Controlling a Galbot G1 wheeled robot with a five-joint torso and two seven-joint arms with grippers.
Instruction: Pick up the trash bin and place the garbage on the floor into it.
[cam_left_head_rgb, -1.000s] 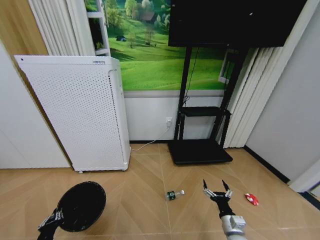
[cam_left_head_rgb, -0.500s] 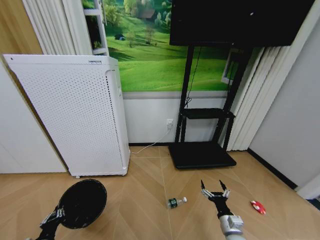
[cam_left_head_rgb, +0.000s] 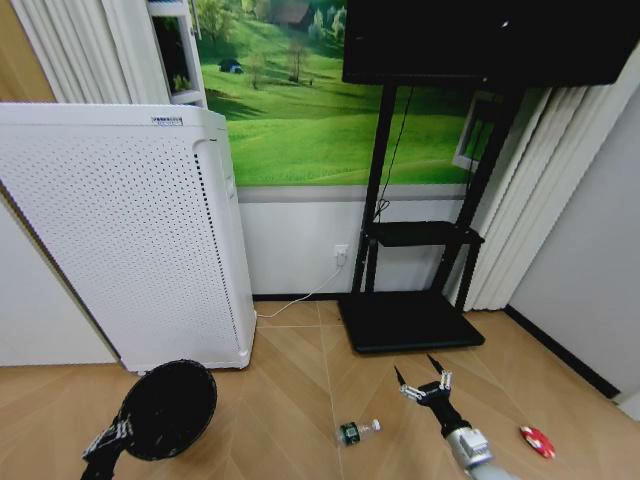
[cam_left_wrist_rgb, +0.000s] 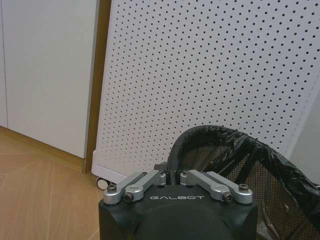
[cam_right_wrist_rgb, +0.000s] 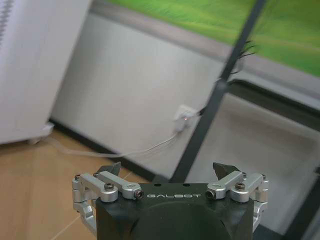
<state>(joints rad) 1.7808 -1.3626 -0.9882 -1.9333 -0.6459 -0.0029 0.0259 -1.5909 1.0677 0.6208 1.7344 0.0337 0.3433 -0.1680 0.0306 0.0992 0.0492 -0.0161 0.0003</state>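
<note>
1. At the far left of the head view stands the white perforated appliance (cam_left_head_rgb: 140, 235) — tall, upright on the floor (cam_left_head_rgb: 290, 400), close against the wall
2. Just in front of it, low at the left, the left gripper (cam_left_head_rgb: 113, 436) holds the trash bin (cam_left_head_rgb: 167, 408) by its rim; in the left wrist view its jaws are closed on the black rim of the bin (cam_left_wrist_rgb: 235, 165), which carries a black liner and is tipped so that its mouth faces the camera
3. The bin is lifted and tilted, its far edge near the appliance's lower corner
4. Further right, on the parquet near the middle, lies a small clear bottle with a green label (cam_left_head_rgb: 357, 431) on its side, well apart from the bin
5. Right of the bottle the right gripper (cam_left_head_rgb: 422, 383) hangs above the floor, its jaws spread wide and holding nothing — the right wrist view shows the two fingertips (cam_right_wrist_rgb: 115, 169) well apart
6. Behind it the black TV stand (cam_left_head_rgb: 415, 320) rests on its flat base against the wall
7. At the far right a small red wrapper (cam_left_head_rgb: 537, 441) lies on the floor, beyond the right gripper
</note>
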